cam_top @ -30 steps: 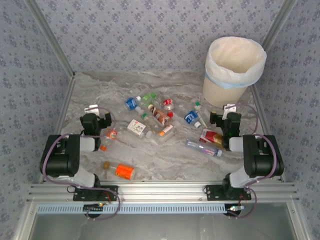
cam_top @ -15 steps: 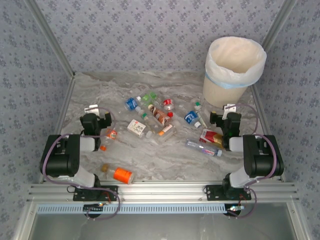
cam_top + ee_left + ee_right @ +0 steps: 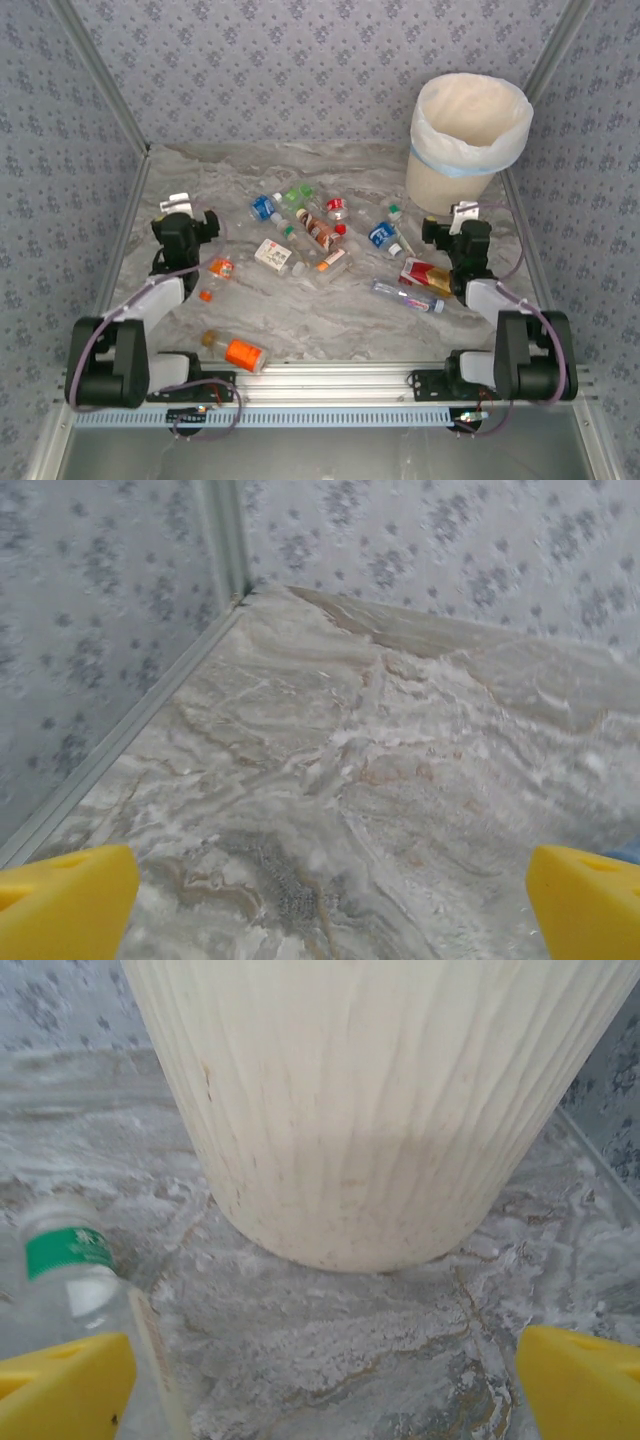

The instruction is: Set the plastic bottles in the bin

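Observation:
Several plastic bottles lie scattered mid-table, among them a blue-labelled one [image 3: 263,207], a white-labelled one [image 3: 272,256] and a red-labelled one [image 3: 424,274]. An orange-labelled bottle [image 3: 240,351] lies alone near the front left. The cream bin [image 3: 468,140] with its white liner stands at the back right. My left gripper [image 3: 186,215] is open over bare table left of the pile; its yellow fingertips [image 3: 60,900] have nothing between them. My right gripper [image 3: 455,222] is open just before the bin's wall [image 3: 360,1110], with a green-labelled bottle [image 3: 75,1280] beside its left finger.
Patterned walls and metal rails [image 3: 128,230] close in the marble table [image 3: 330,320] on the left, back and right. A clear bottle [image 3: 405,295] lies close to the right arm. An orange cap [image 3: 205,295] sits by the left arm.
Both arms have drawn their elbows back toward the front edge, raising the grippers slightly higher over the table. The orange-labelled bottle at the front left has rolled a little nearer the front edge.

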### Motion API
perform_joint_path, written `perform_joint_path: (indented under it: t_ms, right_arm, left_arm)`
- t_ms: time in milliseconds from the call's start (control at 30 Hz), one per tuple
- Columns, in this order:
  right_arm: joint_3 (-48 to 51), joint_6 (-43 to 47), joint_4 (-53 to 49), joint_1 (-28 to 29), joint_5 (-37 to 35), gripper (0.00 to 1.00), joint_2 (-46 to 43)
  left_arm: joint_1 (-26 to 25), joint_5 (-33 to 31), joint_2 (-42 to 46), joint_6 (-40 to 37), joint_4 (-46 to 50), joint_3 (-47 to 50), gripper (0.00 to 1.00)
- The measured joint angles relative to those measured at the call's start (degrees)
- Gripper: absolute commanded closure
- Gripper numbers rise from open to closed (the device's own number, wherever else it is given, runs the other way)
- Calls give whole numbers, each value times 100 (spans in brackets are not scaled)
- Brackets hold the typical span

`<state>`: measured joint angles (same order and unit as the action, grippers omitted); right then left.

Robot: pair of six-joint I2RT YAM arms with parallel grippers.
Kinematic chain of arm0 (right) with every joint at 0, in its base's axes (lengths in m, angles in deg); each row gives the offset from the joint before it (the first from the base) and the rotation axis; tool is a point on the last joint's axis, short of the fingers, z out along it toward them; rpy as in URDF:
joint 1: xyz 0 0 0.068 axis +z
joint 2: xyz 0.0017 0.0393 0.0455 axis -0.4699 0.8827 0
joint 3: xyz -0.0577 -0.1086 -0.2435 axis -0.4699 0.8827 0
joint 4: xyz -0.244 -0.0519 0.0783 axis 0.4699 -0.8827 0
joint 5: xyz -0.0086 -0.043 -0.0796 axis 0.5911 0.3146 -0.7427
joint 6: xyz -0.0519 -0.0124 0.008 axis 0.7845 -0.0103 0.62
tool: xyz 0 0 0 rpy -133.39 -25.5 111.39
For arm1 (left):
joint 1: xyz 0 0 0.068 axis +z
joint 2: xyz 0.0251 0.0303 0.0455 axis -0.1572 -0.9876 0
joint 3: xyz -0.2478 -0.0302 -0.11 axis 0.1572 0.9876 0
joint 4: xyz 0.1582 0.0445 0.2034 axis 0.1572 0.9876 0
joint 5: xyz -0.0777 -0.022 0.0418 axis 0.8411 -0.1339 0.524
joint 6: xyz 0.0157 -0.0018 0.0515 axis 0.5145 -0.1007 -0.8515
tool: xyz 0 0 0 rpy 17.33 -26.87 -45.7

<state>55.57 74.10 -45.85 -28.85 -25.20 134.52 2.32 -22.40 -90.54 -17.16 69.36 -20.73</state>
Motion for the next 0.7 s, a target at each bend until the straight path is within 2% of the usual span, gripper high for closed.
perform_joint_path:
  t_ms: [100, 233, 300, 433, 567, 633, 700]
  right_arm:
    - [-157, -232, -557, 48, 87, 0, -468]
    - [-199, -487, -1108, 118, 140, 0, -964]
    - [-199, -570, -1357, 140, 162, 0, -1117]
    - [-197, -675, -1792, 201, 205, 0, -1252]
    - [-177, -680, -2044, 262, 223, 0, -1261]
    - [-160, -680, -2105, 293, 223, 0, -1261]
    - [-155, -678, -2146, 315, 221, 0, -1261]
  left_arm:
    - [-417, -424, 459, 1311, 1882, -922, 1]
    - [-1598, -789, 975, 2896, 4240, -1606, 1]
    - [-1958, -756, 1080, 3694, 5410, -1665, 0]
    - [-2188, -223, 986, 5101, 7488, -1602, 1]
    - [-2236, 654, 1156, 5958, 8465, -1272, 1]
    - [-2267, 1121, 1340, 6258, 8625, -942, 1]
    - [-2275, 1342, 1471, 6391, 8367, -693, 1]
